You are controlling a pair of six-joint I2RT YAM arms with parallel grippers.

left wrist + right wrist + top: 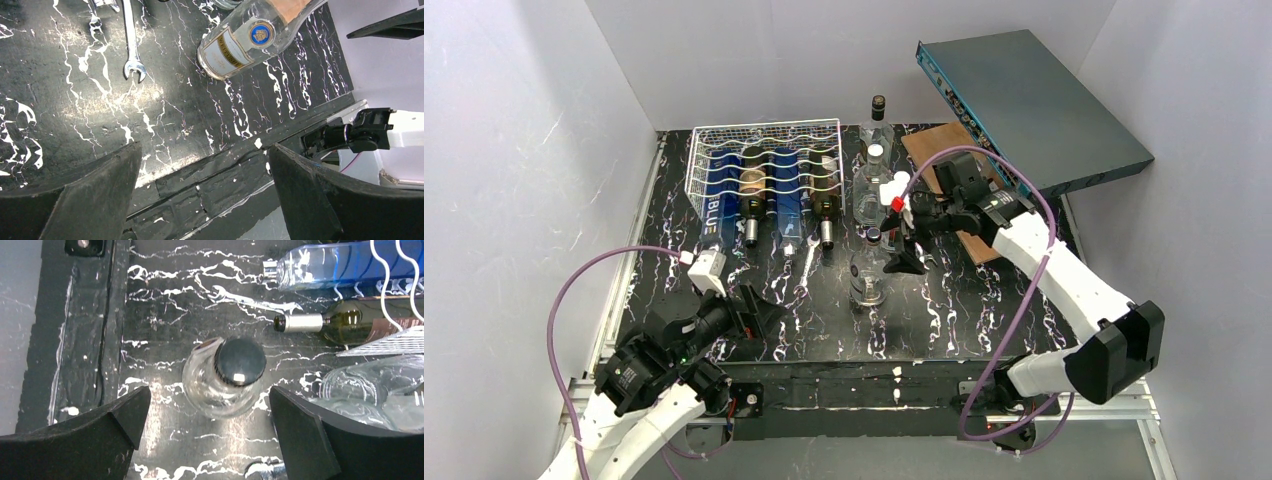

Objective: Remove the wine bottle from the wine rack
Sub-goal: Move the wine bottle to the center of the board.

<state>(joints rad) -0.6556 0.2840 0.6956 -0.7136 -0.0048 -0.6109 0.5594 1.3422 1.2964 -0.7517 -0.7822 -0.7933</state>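
The silver-white wire wine rack (pixel 764 140) stands at the back left. Two dark wine bottles (pixel 752 195) (pixel 826 200) lie in it alternating with two blue bottles (pixel 721 195), necks pointing toward me. My right gripper (pixel 904 258) hangs open to the right of the rack, above an upright clear bottle (pixel 867 278). In the right wrist view that bottle's dark cap (pixel 239 361) sits just ahead of the open gripper (pixel 210 390), and a wine bottle (pixel 345 322) lies under the rack wire (pixel 395 290). My left gripper (pixel 769 315) is open, empty and low near the front edge (pixel 205 147).
Two more clear bottles (pixel 869 190) (pixel 877 125) stand in a row right of the rack. A wrench (pixel 134 45) lies on the black marbled table (pixel 944 310). A brown wooden board (pixel 934 145) and a dark flat box (pixel 1034 100) sit at the back right.
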